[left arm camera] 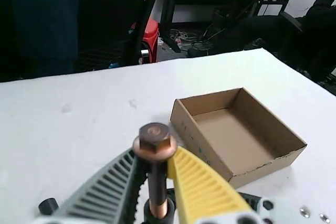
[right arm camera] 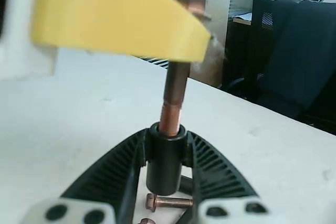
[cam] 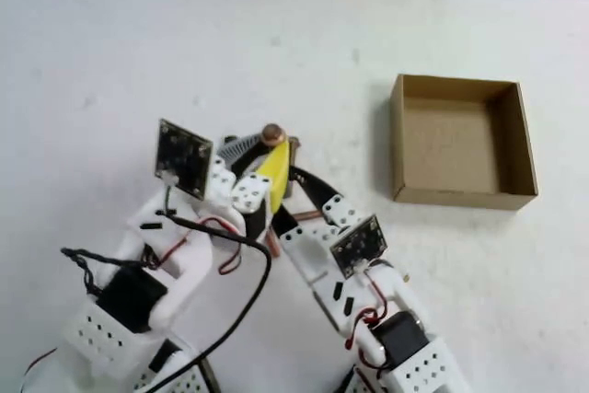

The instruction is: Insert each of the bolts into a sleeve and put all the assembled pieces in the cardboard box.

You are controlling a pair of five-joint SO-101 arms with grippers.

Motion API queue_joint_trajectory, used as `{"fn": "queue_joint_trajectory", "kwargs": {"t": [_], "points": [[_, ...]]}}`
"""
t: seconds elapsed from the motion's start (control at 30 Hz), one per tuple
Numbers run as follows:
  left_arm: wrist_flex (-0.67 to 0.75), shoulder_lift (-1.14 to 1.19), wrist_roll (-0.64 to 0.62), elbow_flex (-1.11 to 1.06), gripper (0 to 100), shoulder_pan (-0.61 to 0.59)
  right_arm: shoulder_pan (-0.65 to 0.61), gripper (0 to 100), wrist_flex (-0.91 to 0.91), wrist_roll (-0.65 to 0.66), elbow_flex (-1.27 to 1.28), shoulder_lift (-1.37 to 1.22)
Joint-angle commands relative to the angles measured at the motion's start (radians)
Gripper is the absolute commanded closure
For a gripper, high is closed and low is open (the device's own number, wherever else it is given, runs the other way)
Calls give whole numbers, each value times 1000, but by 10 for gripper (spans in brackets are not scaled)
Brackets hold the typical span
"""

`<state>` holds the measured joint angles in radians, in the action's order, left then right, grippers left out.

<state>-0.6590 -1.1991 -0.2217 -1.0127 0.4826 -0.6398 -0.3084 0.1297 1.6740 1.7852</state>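
Two grippers cooperate: the left gripper (left arm camera: pixel 153 167) pinches the bolt (right arm camera: pixel 176 87) upright below its head, the right gripper (right arm camera: pixel 166 150) clamps the black sleeve (right arm camera: pixel 165 163) beneath, evidently aligning shank with bore, while the cardboard box (cam: pixel 460 198) stands well apart, awaiting the assembly.

high: overhead | left wrist: close, toward cardboard box (left arm camera: pixel 202 148) | right wrist: close, seemingly roomward | shared: bolt (left arm camera: pixel 154 142)
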Motion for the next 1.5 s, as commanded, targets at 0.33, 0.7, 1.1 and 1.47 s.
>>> {"fn": "queue_joint_trajectory", "kwargs": {"t": [0.33, 0.7, 1.1, 1.47], "points": [[-48, -24, -74, -40, 972, 8, 18, 981, 18, 25, 6, 18], [-58, -24, -80, -43, 807, 8, 19, 981, 18, 25, 6, 18], [-38, -24, -74, -35, 692, -42, 19, 981, -4, 25, 6, 18], [-21, -22, 25, -38, 695, -143, 19, 981, -10, 25, 5, 18]]}}
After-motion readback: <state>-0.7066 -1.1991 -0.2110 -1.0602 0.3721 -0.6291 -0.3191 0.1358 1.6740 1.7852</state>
